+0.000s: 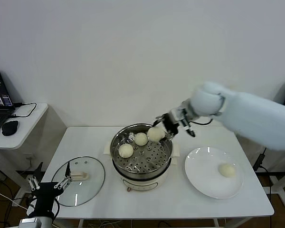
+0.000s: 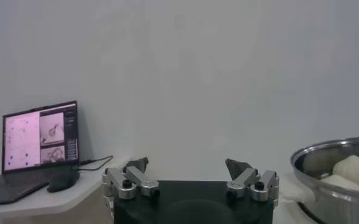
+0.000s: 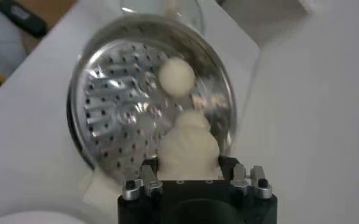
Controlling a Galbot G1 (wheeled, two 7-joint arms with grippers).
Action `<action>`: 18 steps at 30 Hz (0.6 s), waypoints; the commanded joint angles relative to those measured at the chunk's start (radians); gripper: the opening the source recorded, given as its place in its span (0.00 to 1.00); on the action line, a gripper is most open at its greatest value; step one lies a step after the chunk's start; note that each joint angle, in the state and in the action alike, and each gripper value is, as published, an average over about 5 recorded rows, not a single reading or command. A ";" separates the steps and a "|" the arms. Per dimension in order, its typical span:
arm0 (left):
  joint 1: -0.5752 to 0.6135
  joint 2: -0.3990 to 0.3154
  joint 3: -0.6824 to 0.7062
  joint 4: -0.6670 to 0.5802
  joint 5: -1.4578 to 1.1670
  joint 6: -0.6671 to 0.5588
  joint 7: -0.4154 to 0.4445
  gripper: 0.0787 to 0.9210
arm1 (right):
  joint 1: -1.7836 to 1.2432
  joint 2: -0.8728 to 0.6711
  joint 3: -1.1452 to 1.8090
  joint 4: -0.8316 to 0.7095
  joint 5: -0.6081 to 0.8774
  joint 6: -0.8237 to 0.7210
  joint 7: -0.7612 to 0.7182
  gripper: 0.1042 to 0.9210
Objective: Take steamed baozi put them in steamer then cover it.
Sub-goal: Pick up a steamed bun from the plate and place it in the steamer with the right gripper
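R gripper (image 1: 162, 127) pinches a baozi (image 1: 156, 134) over the steamer (image 1: 133, 183) back rim; may stick to pads, roll onto neighbours. L gripper (image 1: 50, 183) spread, idle by cover (image 1: 88, 190).

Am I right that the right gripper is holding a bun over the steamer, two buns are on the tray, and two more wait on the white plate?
Not quite. The head view shows only one bun on the white plate, not two. The rest holds: the right gripper holds a bun over the steamer, and two buns sit on its tray.
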 commanded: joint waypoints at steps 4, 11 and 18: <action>0.005 -0.012 -0.012 -0.014 0.001 0.003 0.000 0.88 | 0.010 0.186 -0.163 -0.017 -0.208 0.248 0.017 0.64; 0.009 -0.025 -0.010 -0.019 0.003 0.001 -0.001 0.88 | 0.009 0.224 -0.188 -0.019 -0.260 0.303 0.001 0.65; 0.013 -0.029 -0.011 -0.018 0.002 -0.002 -0.004 0.88 | -0.012 0.229 -0.201 -0.023 -0.332 0.333 -0.012 0.65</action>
